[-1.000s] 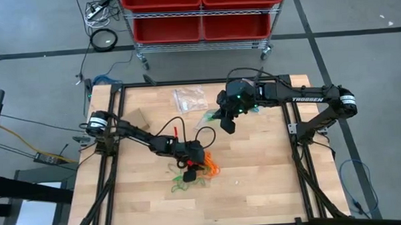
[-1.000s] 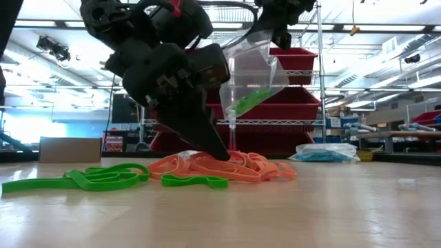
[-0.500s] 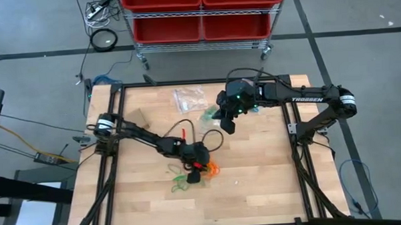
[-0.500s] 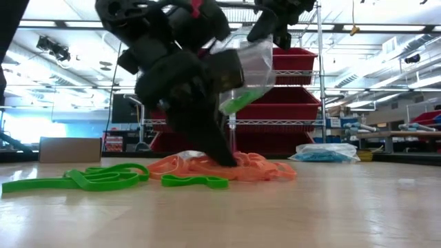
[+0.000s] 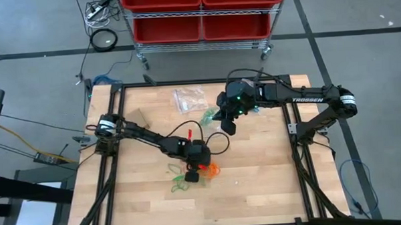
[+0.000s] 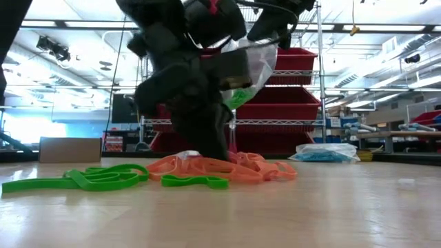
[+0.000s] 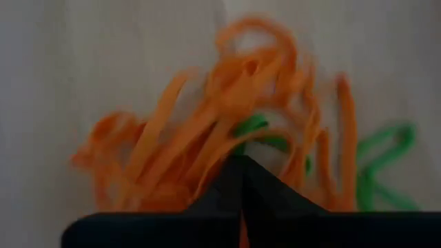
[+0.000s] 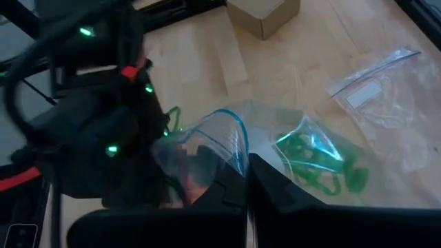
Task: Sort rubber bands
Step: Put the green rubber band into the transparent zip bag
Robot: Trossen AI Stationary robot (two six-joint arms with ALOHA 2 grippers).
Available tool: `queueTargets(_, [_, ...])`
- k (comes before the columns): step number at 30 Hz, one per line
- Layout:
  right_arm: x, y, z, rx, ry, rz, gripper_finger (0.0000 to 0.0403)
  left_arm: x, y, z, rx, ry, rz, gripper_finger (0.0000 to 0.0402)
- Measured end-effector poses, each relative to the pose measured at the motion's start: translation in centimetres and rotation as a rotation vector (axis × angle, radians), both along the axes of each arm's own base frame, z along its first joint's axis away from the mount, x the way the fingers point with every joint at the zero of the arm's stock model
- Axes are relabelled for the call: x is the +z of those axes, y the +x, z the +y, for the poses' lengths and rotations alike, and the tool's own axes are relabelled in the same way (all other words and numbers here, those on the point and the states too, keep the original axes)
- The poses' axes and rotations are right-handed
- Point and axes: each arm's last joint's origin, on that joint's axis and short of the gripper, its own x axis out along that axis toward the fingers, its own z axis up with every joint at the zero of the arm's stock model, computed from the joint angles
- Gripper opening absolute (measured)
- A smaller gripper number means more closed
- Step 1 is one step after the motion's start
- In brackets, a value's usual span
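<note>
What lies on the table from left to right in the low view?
Cardboard box → green rubber bands → orange rubber bands, with the left pincer pressed shut into them → clear bag of blue bands.

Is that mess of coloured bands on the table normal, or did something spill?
Nothing looks spilled or damaged. The orange rubber bands lie in a tangled clump, green rubber bands loose beside them. The left gripper has its jaws shut in the orange clump. The right gripper holds a clear bag with green bands above the table.
</note>
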Motion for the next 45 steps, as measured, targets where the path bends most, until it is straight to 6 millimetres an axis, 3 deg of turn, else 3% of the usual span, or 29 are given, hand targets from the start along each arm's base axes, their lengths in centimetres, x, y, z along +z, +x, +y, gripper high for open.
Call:
queueTargets(3, [0.0, 0.0, 0.0, 0.000, 0.000, 0.002, 0.0000, 1.6, -0.3, 0.1, -0.017, 0.050, 0.027, 0.0004])
queueTargets(12, [0.0, 0.0, 0.2, 0.009, -0.003, 0.004, 0.0000, 9.3, -2.4, 0.0, -0.009, 0.095, -0.100, 0.0002])
queueTargets(14, [0.0, 0.0, 0.3, 0.016, -0.006, 0.003, 0.0000, 9.9, -3.1, 0.1, 0.001, 0.064, -0.084, 0.0002])
queueTargets(19, [0.0, 0.0, 0.4, 0.019, -0.008, 0.002, 0.0000, 8.6, -2.7, -0.2, -0.032, -0.052, -0.030, 0.0010])
queueTargets(32, [-0.1, 0.0, 0.6, 0.027, -0.012, 0.011, 0.0000, 1.7, -0.2, -0.4, -0.017, -0.006, 0.063, 0.0089])
queueTargets(38, [-0.1, 0.0, 0.6, 0.030, -0.015, 0.011, 0.0000, 0.2, 0.5, -0.2, 0.002, 0.000, 0.052, 0.0091])
queueTargets(45, [-0.1, 0.0, 0.6, 0.031, -0.015, 0.013, 0.0000, 0.3, 1.1, 0.0, 0.008, 0.000, -0.007, 0.0085])
